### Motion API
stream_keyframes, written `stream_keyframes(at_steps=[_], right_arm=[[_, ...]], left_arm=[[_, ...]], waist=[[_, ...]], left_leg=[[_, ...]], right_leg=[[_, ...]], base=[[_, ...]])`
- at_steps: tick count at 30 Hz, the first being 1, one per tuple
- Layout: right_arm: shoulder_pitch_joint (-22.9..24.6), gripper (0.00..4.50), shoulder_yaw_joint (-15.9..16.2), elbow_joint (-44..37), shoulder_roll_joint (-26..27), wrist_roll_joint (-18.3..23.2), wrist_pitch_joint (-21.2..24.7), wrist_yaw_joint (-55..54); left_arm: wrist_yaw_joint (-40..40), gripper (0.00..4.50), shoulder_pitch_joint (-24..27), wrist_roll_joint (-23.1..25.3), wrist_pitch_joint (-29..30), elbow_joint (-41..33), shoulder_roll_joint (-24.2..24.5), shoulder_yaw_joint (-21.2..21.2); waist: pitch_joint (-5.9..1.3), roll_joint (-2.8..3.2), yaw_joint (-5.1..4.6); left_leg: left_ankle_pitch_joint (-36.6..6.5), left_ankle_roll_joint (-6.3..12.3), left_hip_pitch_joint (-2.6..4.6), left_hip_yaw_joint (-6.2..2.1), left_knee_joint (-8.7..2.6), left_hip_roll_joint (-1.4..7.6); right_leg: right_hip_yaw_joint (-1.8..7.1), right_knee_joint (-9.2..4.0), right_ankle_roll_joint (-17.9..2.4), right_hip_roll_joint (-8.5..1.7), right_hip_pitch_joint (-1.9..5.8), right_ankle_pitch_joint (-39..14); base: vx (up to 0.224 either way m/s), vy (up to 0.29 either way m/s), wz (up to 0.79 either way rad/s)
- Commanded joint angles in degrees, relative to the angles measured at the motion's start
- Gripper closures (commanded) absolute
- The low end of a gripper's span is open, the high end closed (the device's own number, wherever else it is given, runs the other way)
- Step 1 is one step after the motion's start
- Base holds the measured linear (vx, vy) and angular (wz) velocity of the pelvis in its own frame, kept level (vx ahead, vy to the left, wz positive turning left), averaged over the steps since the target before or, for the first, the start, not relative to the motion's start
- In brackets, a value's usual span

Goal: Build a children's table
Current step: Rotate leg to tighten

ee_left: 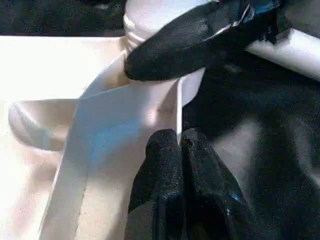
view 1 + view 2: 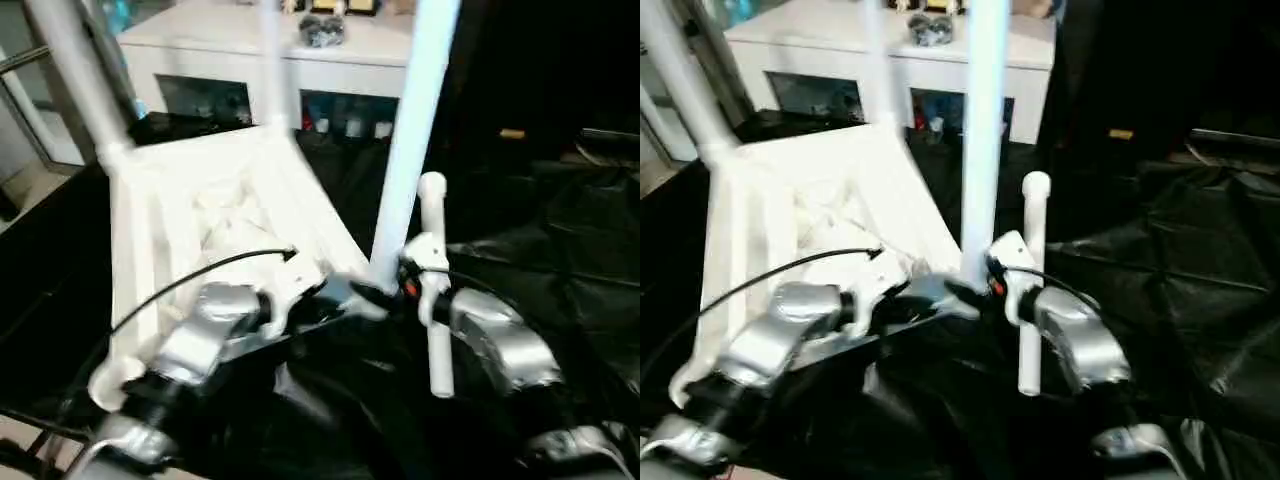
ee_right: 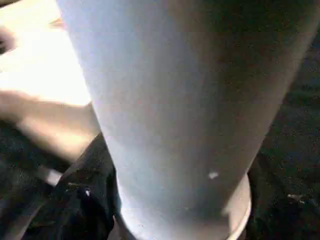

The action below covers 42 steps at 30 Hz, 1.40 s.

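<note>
White plastic everywhere on this one. The tabletop [image 2: 210,215] is flipped belly-up and tilted on black plastic sheeting [image 2: 560,260], ribs showing, with legs already standing in its corner sockets. The left gripper [image 1: 177,145] has its fingers pinched tight on the thin edge of the tabletop's near corner, so the slab sits right at its fingertips and runs away from it. Just past those tips is the socket with the leg [image 2: 410,150] rising out of it, and the right gripper [image 2: 375,290] is pressed in at the base of that leg from the other side; its fingers look partway open around the tube, but I can't tell whether it's actually clamping it. My guess on handling: the whole thing is light and stiff, but smooth and a bit slippery, and those long legs give it plenty of leverage to tip. The rim is thin, so a pinch there holds but could twist; low on the leg near the socket seems the better place to grab. Beyond both grippers there's a white cabinet [image 2: 350,60] with small colourful bits behind its glass doors, too blurry to name.
</note>
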Motion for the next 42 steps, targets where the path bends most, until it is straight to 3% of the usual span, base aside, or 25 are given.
stream_keyframes(at_steps=[1, 2, 5, 8, 9, 15, 19, 21, 25, 27, 30, 35, 42], right_arm=[[1.06, 1.74, 3.69, 3.22, 4.17, -1.98, 2.80, -3.27], [1.01, 1.74, 3.75, 3.33, 4.58, -2.19, 2.60, -3.77], [0.77, 1.05, 3.89, 3.92, 6.20, -2.45, 1.57, -4.29], [0.87, 0.96, 3.95, 3.56, 6.83, -1.49, 1.98, -2.58], [0.94, 0.70, 4.04, 3.23, 6.71, -1.05, 1.95, -1.87], [1.84, 0.60, 5.27, -0.34, 1.66, -1.11, -3.97, 6.14], [2.60, 0.60, 5.14, -2.59, -0.83, 0.51, -4.98, 11.56], [3.67, 0.60, 4.96, -5.95, -4.70, 3.46, -3.59, 19.61], [4.56, 0.60, 5.52, -8.11, -7.62, 4.82, -2.43, 25.02], [5.08, 0.60, 6.01, -9.26, -9.21, 5.36, -1.81, 27.78], [5.78, 0.60, 6.82, -10.72, -11.59, 5.82, -0.74, 31.80], [6.18, 1.04, 7.39, -11.87, -12.43, 7.05, 1.56, 34.25], [6.93, 1.66, 8.32, -12.77, -11.86, 7.44, 3.25, 34.29]], left_arm=[[5.64, 4.50, -2.60, -0.78, -0.17, 1.05, -5.12, 0.13], [6.11, 4.50, -2.81, -0.65, -0.19, 1.38, -5.57, 0.18], [7.08, 4.50, -3.29, 0.01, -0.74, 2.42, -6.90, -0.16], [6.49, 4.50, -3.07, 0.15, -0.99, 2.25, -7.02, -0.63], [5.56, 4.50, -2.71, 0.02, -1.19, 1.65, -6.54, -1.02], [-1.97, 4.50, -0.15, -1.19, -2.94, -1.94, -2.12, -2.02], [-5.50, 4.50, 1.02, -1.74, -4.09, -3.47, -0.04, -2.66], [-10.72, 4.50, 2.68, -3.10, -5.13, -5.94, 2.97, -3.31], [-14.44, 4.50, 3.97, -4.29, -5.31, -7.86, 5.24, -3.54], [-16.16, 4.50, 4.64, -4.75, -5.35, -8.71, 6.48, -3.57], [-19.08, 4.50, 5.87, -5.01, -5.61, -9.74, 8.97, -3.52], [-20.37, 4.50, 6.63, -5.47, -5.65, -10.42, 10.52, -3.18], [-19.50, 4.50, 7.12, -5.79, -4.92, -11.28, 10.36, -3.01]], waist=[[-2.37, -0.70, 0.09], [-2.40, -0.61, 0.19], [-2.52, -0.54, 0.49], [-2.57, -0.47, 0.67], [-2.56, -0.47, 0.66], [-2.61, -0.49, 0.77], [-3.00, -0.45, 0.75], [-3.06, -0.42, 0.84], [-3.48, -0.31, 1.11], [-3.42, -0.30, 1.23], [-3.28, -0.31, 1.30], [-2.90, -0.46, 1.29], [-3.17, -0.59, 1.38]], left_leg=[[-11.30, 0.95, 0.11, -0.72, -4.18, 1.96], [-11.49, 1.09, 0.17, -0.73, -4.19, 2.02], [-10.44, 1.81, -0.16, -0.74, -4.20, 2.05], [-10.35, 2.15, -0.25, -0.81, -4.27, 2.09], [-10.49, 2.19, -0.29, -0.83, -4.35, 2.12], [-10.89, 2.54, -0.42, -0.84, -4.35, 2.16], [-7.24, 4.28, -0.61, -0.78, -4.01, 2.31], [-5.74, 5.17, -0.69, -0.74, -3.85, 2.36], [-2.79, 7.13, -0.43, -0.66, -3.39, 2.54], [-2.06, 8.04, -0.73, -0.58, -3.24, 2.49], [-3.65, 7.79, -0.74, -0.56, -3.36, 2.60], [-6.59, 5.50, -0.56, -0.54, -3.72, 2.66], [-3.69, 6.04, -0.72, -0.51, -3.41, 2.49]], right_leg=[[2.96, -5.80, -9.04, -4.71, 1.90, -20.32], [2.96, -5.79, -8.99, -4.71, 1.78, -20.17], [2.97, -5.65, -8.92, -4.78, 1.92, -18.35], [2.96, -5.49, -9.16, -4.82, 2.03, -17.24], [2.92, -5.48, -9.19, -4.79, 2.06, -17.04], [2.96, -5.58, -9.05, -4.96, 2.15, -17.13], [2.96, -4.73, -10.98, -4.81, 2.42, -9.72], [2.95, -4.18, -12.29, -4.70, 2.53, -5.28], [2.92, -3.25, -14.74, -4.55, 2.65, 2.79], [2.80, -2.95, -15.18, -4.50, 2.65, 4.74], [2.70, -3.22, -15.06, -4.57, 2.60, 1.65], [2.87, -3.97, -13.63, -4.66, 2.39, -6.08], [2.82, -3.46, -13.96, -4.63, 2.48, -1.87]], base=[[0.000, 0.000, 0.00], [0.000, 0.000, 0.00], [0.000, 0.000, 0.00], [0.000, 0.000, 0.00], [0.000, 0.000, 0.00], [0.000, 0.000, 0.00], [0.000, 0.000, 0.00], [0.000, 0.000, 0.00], [0.000, 0.000, 0.00], [0.000, 0.000, 0.00], [0.000, 0.000, 0.00], [0.000, 0.000, 0.00], [0.000, 0.000, 0.00]])
